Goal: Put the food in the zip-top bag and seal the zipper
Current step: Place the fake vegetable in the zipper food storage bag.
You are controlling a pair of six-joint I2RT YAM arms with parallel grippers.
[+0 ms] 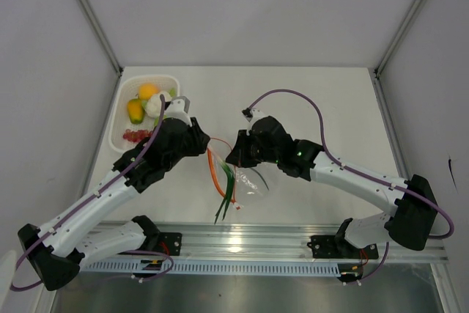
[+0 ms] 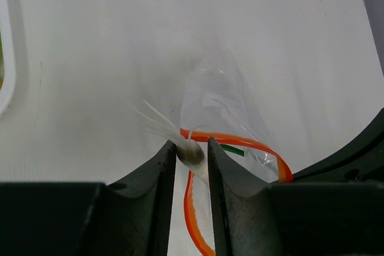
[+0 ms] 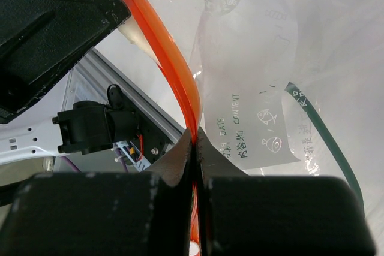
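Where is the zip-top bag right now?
In the top view, the zip-top bag is at mid-table, right of the white basket, its orange mouth between the left gripper and right gripper; green stalks stick out its near side.

Clear bag, orange zipper, green stalks
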